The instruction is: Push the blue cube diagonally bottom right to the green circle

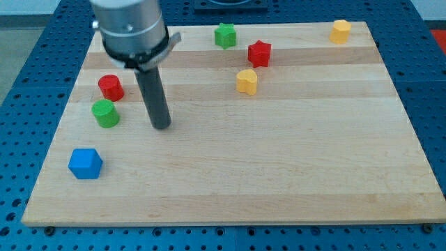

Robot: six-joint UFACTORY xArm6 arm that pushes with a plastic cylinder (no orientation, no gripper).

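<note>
The blue cube [85, 164] lies near the bottom left corner of the wooden board [279, 181]. The green circle [106, 113], a short green cylinder, stands above it at the left, just below a red cylinder [111, 88]. My tip [162, 125] rests on the board to the right of the green circle, apart from it, and up and to the right of the blue cube. The tip touches no block.
A green star-like block [225, 35], a red star-like block [259, 53] and a yellow block [247, 81] sit near the top middle. Another yellow block [340, 31] sits at the top right corner. A blue perforated table surrounds the board.
</note>
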